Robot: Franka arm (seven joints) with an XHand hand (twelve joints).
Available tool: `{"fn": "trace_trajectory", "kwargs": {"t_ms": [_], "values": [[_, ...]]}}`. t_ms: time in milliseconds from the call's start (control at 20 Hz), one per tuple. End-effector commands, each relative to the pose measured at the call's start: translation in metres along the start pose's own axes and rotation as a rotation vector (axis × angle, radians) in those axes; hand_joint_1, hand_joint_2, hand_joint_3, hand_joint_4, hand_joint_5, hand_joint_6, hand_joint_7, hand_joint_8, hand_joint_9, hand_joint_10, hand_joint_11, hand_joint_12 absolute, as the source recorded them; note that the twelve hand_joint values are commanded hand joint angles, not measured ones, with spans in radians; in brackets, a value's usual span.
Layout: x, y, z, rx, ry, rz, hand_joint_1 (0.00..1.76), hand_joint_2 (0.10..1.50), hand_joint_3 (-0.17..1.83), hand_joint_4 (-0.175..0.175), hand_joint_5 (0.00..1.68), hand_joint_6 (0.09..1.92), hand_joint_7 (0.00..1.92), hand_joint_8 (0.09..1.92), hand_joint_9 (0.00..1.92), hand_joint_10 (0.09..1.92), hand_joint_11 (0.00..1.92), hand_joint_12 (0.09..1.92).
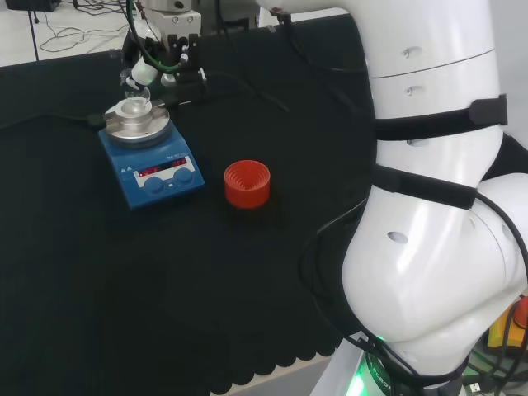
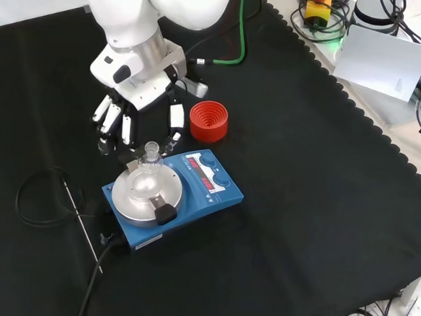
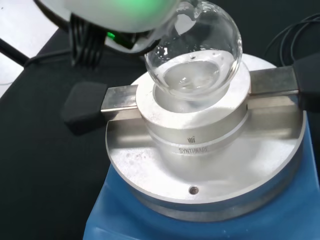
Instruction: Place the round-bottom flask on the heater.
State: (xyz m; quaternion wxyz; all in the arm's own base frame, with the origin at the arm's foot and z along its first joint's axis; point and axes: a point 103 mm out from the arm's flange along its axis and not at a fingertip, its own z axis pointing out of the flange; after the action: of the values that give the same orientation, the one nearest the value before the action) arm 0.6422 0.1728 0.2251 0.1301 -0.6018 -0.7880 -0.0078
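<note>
The clear round-bottom flask (image 1: 136,106) (image 2: 150,157) (image 3: 195,60) sits with its bulb in the well of the metal block on the blue heater (image 1: 165,177) (image 2: 209,183) (image 3: 200,200), neck up. In the front view the hand (image 2: 129,87) hangs just behind and above the flask, its fingers (image 2: 126,127) straight, spread and pointing down; none is curled round the neck. In the head view the hand (image 1: 161,62) is just beyond the heater's plate.
A red ribbed ring stand (image 1: 247,182) (image 2: 209,121) stands beside the heater. The heater's black cable (image 2: 41,197) and a thin rod (image 2: 83,225) lie on the cloth to its left in the front view. The arm's white links (image 1: 429,206) stand at the head view's right.
</note>
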Motion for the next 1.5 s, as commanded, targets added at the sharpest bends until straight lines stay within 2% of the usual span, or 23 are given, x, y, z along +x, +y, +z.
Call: {"fn": "trace_trajectory", "kwargs": {"t_ms": [50,400,700,1000,1350,1500], "values": [[-0.005,0.003,0.006,0.007,0.011,-0.013,1.12,0.61,0.8,0.175,1.22,0.84,0.41,0.6,0.69,0.53,0.39,1.31],[-0.006,0.021,0.013,0.016,0.021,-0.008,1.12,0.61,0.8,0.175,1.22,0.84,0.41,0.6,0.69,0.53,0.39,1.31],[-0.011,0.023,0.016,-0.005,0.023,-0.008,1.12,0.61,0.8,0.175,1.22,0.84,0.41,0.6,0.69,0.53,0.39,1.31],[-0.012,0.031,0.015,0.018,0.021,-0.011,1.12,0.6,0.81,0.175,1.22,0.85,0.41,0.6,0.69,0.53,0.39,1.31],[-0.022,0.029,0.017,0.01,0.032,-0.002,1.12,0.6,0.81,0.175,1.21,0.85,0.41,0.6,0.69,0.53,0.39,1.31],[-0.018,0.03,0.018,0.003,0.027,-0.005,1.12,0.6,0.81,0.175,1.21,0.85,0.41,0.6,0.69,0.53,0.39,1.31]]}}
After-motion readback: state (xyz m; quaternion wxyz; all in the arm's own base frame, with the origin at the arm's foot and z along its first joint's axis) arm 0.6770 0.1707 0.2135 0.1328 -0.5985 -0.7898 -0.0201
